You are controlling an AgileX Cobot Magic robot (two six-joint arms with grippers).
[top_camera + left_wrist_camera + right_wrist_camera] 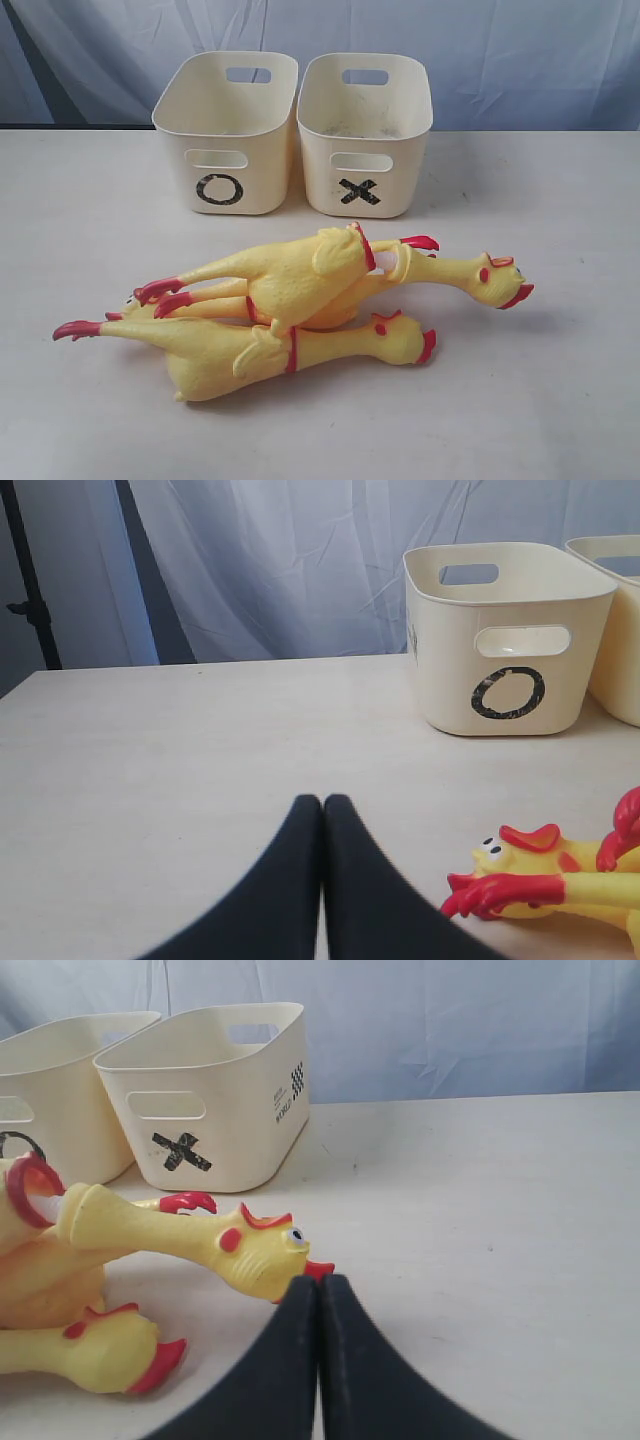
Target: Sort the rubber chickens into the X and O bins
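Centre frame: three glossy yellow rubber chickens, piled; upper centre, smooth cream round-cornered O bin & X bin. L gripper, R gripper: pressed together, empty.

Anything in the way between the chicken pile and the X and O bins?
Nothing visible. Only bare table lies between the rubber chickens and the O bin and X bin, both open-topped. One catch: the chickens are piled, and the top chicken lies over the others.
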